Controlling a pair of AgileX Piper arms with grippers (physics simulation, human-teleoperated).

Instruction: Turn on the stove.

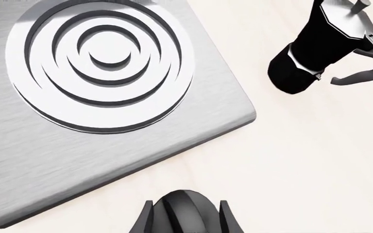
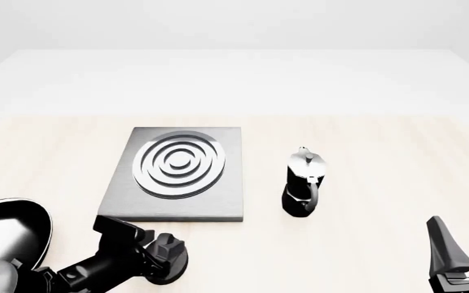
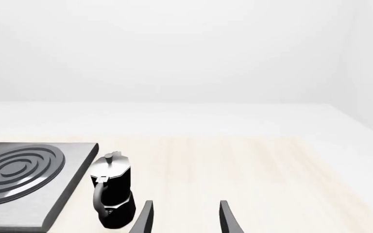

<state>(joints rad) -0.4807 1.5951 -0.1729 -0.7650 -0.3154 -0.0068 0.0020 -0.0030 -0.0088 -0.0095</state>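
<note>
The stove [image 2: 178,174] lies left of centre in the front view, a brushed grey slab with its ringed burner [image 2: 179,163] in the upper half. Its black oval knob [image 1: 188,209] sits apart from the slab, just below its lower edge, near the bottom of the frame. In the left wrist view we see the knob between the two fingers of the left gripper [image 1: 186,216], which flank it on either side; whether the pads already press on it we cannot tell (the contact sits at the very bottom edge of that picture).

To do this step well, we should close squarely on the long sides of the oval, then twist about the knob's own upright axis without dragging it sideways across the table.

The right gripper [image 3: 185,217] hangs idle at the lower right of the front view, fingers parted around nothing. The moka pot [image 2: 304,182] stands right of the slab, well apart from our work.
</note>
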